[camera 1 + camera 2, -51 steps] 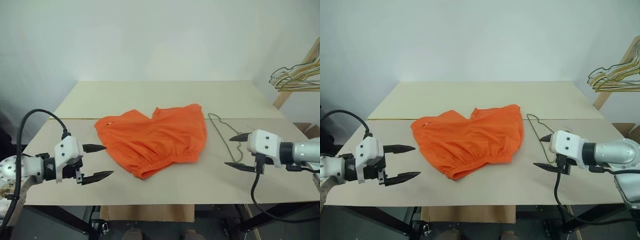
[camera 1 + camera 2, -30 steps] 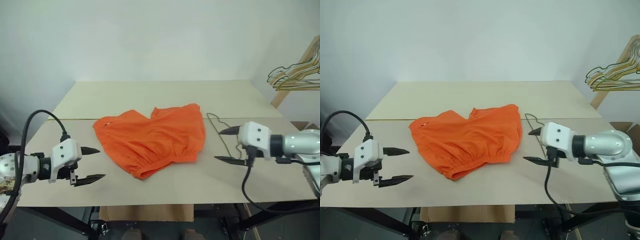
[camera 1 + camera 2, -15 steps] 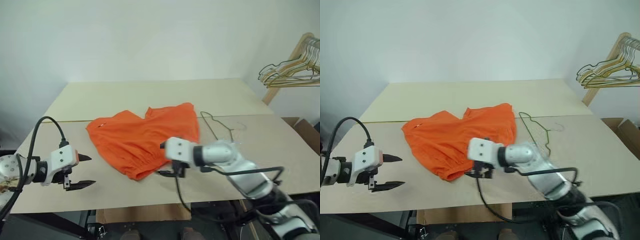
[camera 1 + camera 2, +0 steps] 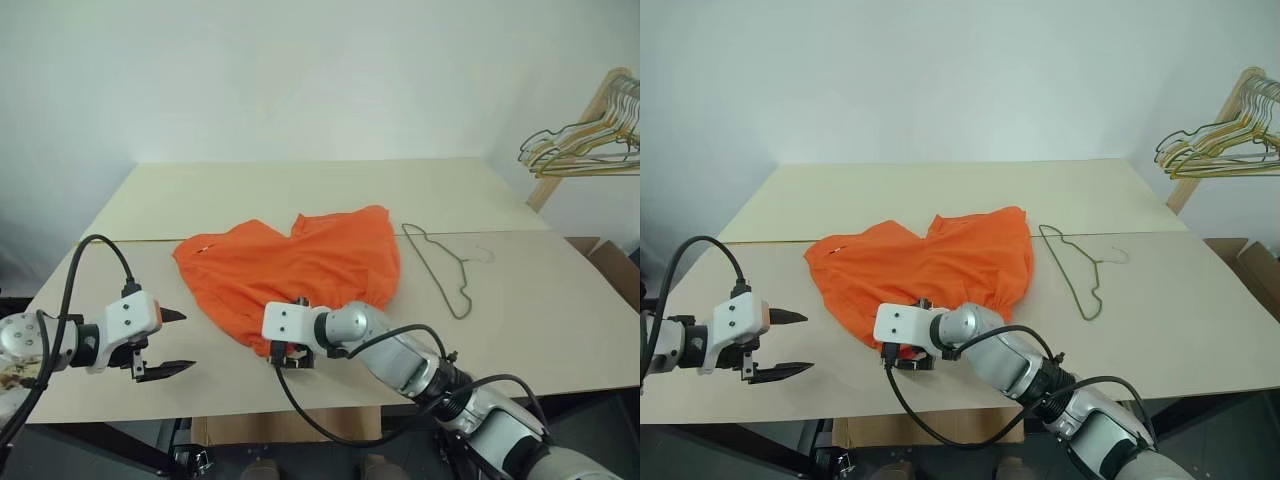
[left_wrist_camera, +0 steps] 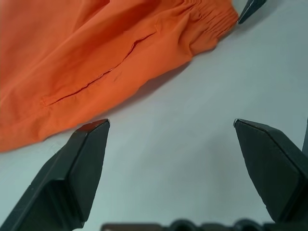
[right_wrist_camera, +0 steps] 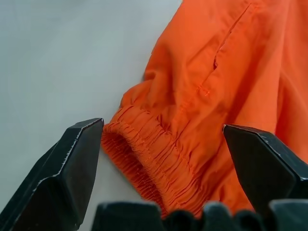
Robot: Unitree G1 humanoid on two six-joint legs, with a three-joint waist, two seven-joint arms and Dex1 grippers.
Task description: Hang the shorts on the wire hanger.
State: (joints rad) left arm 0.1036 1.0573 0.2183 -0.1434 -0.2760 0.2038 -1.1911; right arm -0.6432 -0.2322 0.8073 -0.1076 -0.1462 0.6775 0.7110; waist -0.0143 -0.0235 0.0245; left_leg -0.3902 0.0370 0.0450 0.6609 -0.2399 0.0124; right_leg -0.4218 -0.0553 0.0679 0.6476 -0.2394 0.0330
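The bright orange shorts lie crumpled in the middle of the table, gathered waistband toward me. To their right the thin dark wire hanger lies flat, hook pointing right. My right gripper reaches across to the waistband's near left corner. In the right wrist view it is open, its fingers either side of the elastic edge, not closed on it. My left gripper stands open over bare table, left of the shorts, nothing between its fingers.
A bunch of gold and cream hangers hangs on a wooden rack at the far right. A cardboard box sits beyond the table's right edge. The table's front edge runs just below both grippers.
My right arm has swept from beside the hanger leftward across the front of the shorts to the waistband's near left corner. The left gripper has moved a little, still open.
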